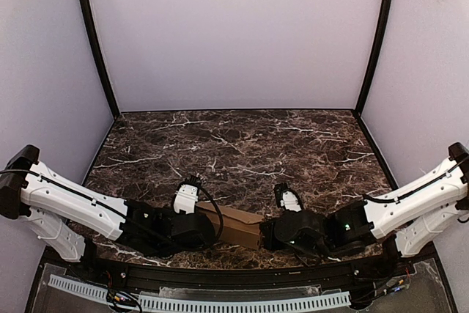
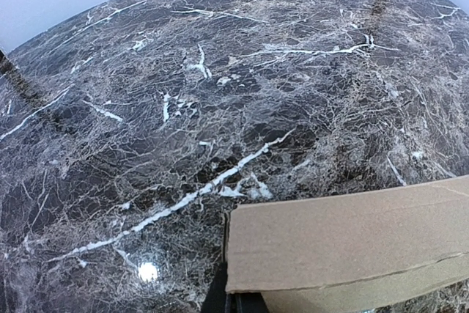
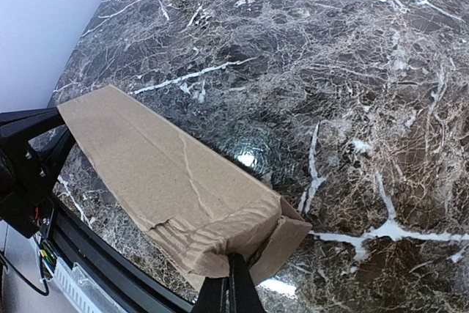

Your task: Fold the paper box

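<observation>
Low over the near edge of the counter (image 1: 242, 144), the paper box (image 1: 236, 225) hangs lengthwise between the two arms, a slim brown carton. The left gripper (image 2: 229, 300) is closed on its left end. The right gripper (image 3: 230, 287) is pinched shut on the crumpled right end (one flap hangs open there, but the inside stays hidden).
</observation>
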`<state>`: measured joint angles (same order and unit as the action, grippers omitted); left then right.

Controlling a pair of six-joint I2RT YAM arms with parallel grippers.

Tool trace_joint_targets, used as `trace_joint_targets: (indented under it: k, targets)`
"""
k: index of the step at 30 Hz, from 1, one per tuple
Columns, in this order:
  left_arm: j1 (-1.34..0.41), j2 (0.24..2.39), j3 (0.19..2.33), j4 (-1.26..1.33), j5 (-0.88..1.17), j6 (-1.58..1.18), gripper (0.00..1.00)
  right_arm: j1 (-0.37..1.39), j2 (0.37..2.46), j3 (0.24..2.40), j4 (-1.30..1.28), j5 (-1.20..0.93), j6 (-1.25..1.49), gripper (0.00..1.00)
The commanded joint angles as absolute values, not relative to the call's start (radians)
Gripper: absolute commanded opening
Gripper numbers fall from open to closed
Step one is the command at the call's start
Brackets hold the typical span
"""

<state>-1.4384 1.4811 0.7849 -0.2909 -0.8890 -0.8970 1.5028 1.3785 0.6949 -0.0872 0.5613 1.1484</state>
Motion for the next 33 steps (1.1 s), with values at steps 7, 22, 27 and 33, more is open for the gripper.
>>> trace_joint_targets:
  k: [7,22,27,33]
  targets:
    - [-1.454,1.503,0.788,-0.299,-0.784,-0.926,0.00,1.573,1.486,0.738,-0.364,0.482,1.187,0.06]
    - [-1.454,1.510,0.790,-0.299,-0.794,-0.907,0.00,1.563,1.269,0.824,-0.502,0.567,1.053,0.31]
    - [-1.454,1.516,0.798,-0.293,-0.799,-0.890,0.00,1.509,1.195,0.821,-0.511,0.575,0.971,0.25]
    - [-1.454,1.526,0.807,-0.298,-0.798,-0.881,0.00,1.381,1.139,0.802,-0.329,0.446,0.798,0.03]
